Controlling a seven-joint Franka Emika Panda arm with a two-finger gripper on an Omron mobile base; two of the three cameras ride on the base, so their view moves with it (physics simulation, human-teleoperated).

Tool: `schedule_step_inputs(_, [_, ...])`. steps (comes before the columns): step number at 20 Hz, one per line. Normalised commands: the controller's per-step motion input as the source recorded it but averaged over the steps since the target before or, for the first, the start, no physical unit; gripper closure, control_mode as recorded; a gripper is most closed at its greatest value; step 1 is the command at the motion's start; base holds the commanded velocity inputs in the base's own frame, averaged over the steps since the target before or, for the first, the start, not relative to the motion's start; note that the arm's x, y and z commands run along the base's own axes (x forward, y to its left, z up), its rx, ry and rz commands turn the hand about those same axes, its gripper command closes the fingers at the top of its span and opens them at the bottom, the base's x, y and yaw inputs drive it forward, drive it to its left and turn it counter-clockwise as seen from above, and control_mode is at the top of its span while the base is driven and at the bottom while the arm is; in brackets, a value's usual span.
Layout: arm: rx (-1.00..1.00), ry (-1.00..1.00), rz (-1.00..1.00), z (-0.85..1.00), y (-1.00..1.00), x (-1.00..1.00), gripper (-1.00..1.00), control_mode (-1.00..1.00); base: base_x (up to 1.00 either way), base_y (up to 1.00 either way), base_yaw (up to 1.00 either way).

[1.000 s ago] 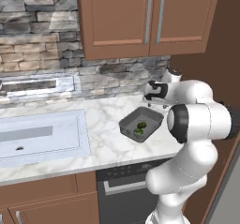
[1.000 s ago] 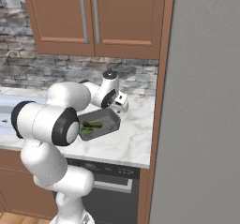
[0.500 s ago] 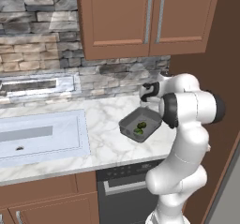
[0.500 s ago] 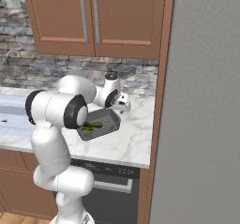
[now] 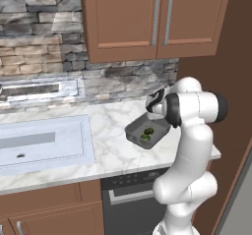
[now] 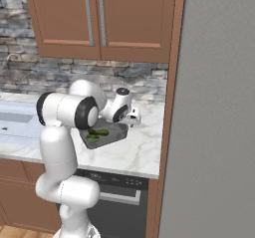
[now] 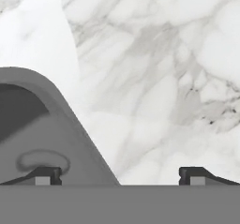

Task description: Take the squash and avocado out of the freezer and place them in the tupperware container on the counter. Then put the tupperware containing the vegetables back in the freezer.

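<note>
1. Left base view: we see the tub (image 5: 146,132) on the counter (image 5: 108,145), right of the sink (image 5: 42,143) and below the brown cabinets (image 5: 152,20). Green produce (image 5: 146,133) lies inside the tub; we cannot tell squash from avocado here. The gripper (image 5: 154,101) hangs just behind the tub's far rim, partly hidden by the arm.

2. Right base view: the tub (image 6: 103,134) sits on the counter (image 6: 134,152), near the counter's end, with the grey freezer (image 6: 214,112) door well to the right of it. That door looks closed from here. Green pieces (image 6: 96,134) show in the tub. The gripper (image 6: 132,118) is just beside the tub's right rim, low over the marble.

3. Hand view: the tub (image 7: 51,124) corner comes in from the left, marble counter (image 7: 164,68) beyond it. The two fingertips (image 7: 44,175) stand wide apart, one over the tub's inside, the other over bare marble. The tub's rim sits between them.

4. We judge the first half done: vegetables are in the tub. Left to do: grip the tub's rim, carry it, open the freezer, and set the tub inside.
</note>
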Motion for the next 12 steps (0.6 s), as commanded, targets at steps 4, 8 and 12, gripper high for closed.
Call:
schedule_step_inputs(4, [0.00, 0.00, 0.08, -0.21, -0.11, 0.15, -1.00, -1.00, 0.00, 0.00, 0.00])
schedule_step_inputs(8, [0.00, 0.00, 0.09, -0.19, -0.03, 0.07, -1.00, -1.00, 0.00, 0.00, 0.00])
schedule_step_inputs(12, [0.00, 0.00, 0.09, -0.07, 0.07, 0.00, 1.00, -1.00, 0.00, 0.00, 0.00])
